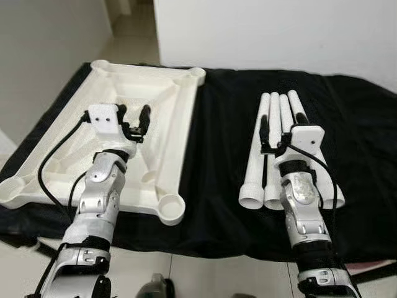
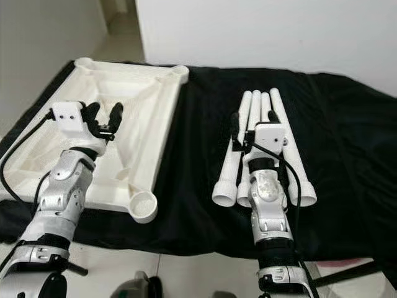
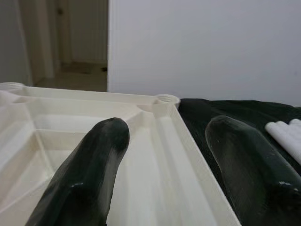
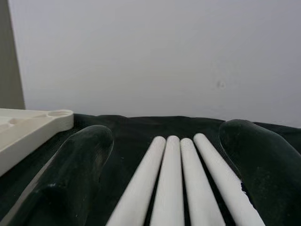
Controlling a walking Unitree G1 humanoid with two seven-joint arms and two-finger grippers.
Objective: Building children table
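L gripper (image 1: 134, 118) open over tabletop (image 1: 155, 105); R gripper (image 4: 164, 155) spread, apparently straddling legs (image 1: 273, 124).

- Left gripper (image 3: 164, 155): two black fingers (image 3: 89, 174) spread apart, gap between them.
- Tabletop (image 3: 155, 155), cream, upside down under the fingers; ribs and raised rim visible, round leg socket (image 3: 167, 99) at far corner.
- Black cloth (image 3: 235, 113) beside the rim.
- White legs (image 3: 287, 136) lie on the cloth, well apart from the tabletop.
- Background: white wall (image 3: 202, 47), doorway (image 3: 70, 42).
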